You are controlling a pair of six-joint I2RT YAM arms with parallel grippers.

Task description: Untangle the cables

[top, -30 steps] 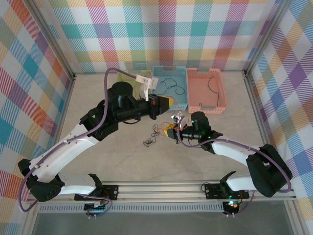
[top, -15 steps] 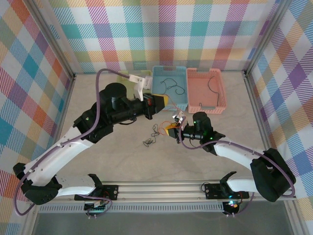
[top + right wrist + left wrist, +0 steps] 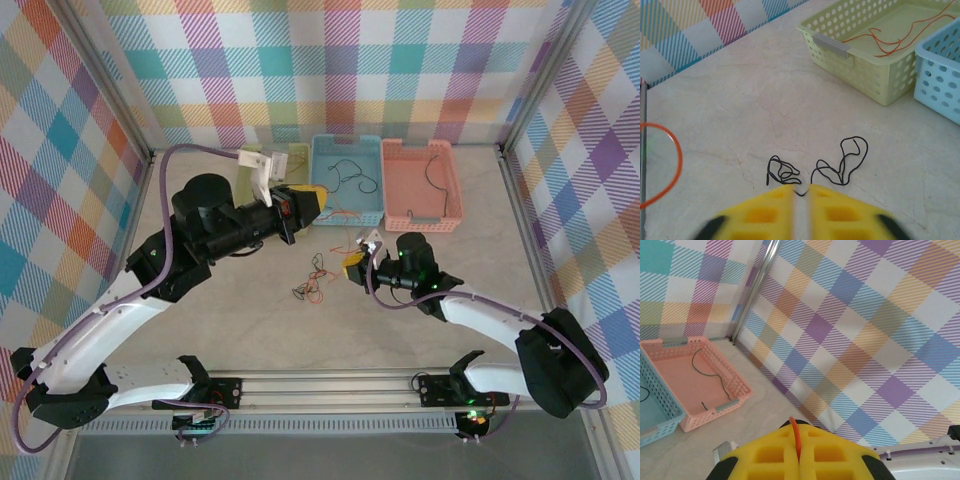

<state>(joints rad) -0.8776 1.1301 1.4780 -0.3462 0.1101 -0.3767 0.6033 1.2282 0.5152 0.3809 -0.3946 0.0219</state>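
Observation:
My left gripper [image 3: 308, 203] hangs above the table near the baskets, shut on a thin orange cable [image 3: 796, 432] that sticks up between its yellow pads. Near mid-table, my right gripper [image 3: 352, 266] is low over the surface. Its pads stand a narrow gap apart in the right wrist view, so this gripper [image 3: 801, 189] is open. A black cable [image 3: 842, 162] lies in two loose coils on the table just ahead of those tips and crosses the gap's mouth. An orange cable loop [image 3: 671, 165] curves at the left. A small tangle of cables [image 3: 312, 284] lies left of the right gripper.
Three baskets stand at the back: a yellow-green basket [image 3: 860, 60] with orange-red wires in it, a blue basket [image 3: 346, 141] with black wire, and a pink basket [image 3: 735, 390] holding a dark wire. Plaid walls and metal posts bound the table.
The left gripper has drawn back and to the left, away from the right gripper, with the orange cable in it. The right gripper's pads have parted slightly.

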